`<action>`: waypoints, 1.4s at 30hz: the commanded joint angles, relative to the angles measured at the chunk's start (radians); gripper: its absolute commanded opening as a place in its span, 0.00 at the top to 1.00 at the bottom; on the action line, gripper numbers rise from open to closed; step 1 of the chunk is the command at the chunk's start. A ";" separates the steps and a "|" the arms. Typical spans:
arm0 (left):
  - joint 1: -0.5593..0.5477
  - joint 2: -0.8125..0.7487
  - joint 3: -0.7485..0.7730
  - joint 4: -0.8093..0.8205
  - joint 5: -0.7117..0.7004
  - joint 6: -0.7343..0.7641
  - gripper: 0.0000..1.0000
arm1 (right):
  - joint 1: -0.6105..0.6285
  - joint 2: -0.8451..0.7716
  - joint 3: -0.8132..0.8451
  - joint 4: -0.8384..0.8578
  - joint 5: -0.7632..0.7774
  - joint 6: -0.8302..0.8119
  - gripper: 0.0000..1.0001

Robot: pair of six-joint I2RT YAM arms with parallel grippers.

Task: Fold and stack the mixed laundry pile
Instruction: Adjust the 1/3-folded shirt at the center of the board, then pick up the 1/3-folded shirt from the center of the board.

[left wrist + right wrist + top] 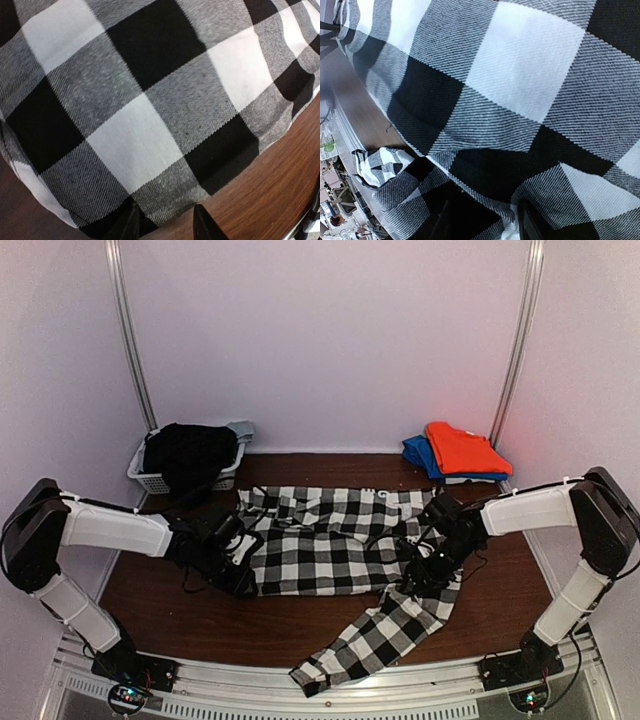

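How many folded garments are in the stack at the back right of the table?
2: an orange-red garment on top, and a blue garment under it, its edge showing on the left and along the front. Others may be hidden beneath.

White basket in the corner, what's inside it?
A black garment is heaped in the white basket, with some grey cloth behind it at the rim. Anything underneath is covered, so I cannot tell.
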 commanded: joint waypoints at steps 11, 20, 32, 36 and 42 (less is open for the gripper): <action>0.029 -0.405 -0.190 -0.019 0.058 -0.366 0.25 | -0.076 -0.492 -0.186 -0.121 0.094 0.454 0.36; 0.050 -0.465 -0.348 0.126 0.106 -0.611 0.22 | -0.170 -0.668 -0.393 -0.055 0.123 0.675 0.41; 0.129 -0.285 -0.379 0.369 0.220 -0.684 0.36 | -0.170 -0.656 -0.546 0.134 0.051 0.779 0.45; 0.129 -0.232 -0.383 0.445 0.231 -0.712 0.57 | -0.170 -0.615 -0.566 0.183 0.042 0.780 0.48; 0.129 -0.267 -0.363 0.386 0.202 -0.722 0.81 | -0.170 -0.633 -0.533 0.198 0.045 0.752 0.79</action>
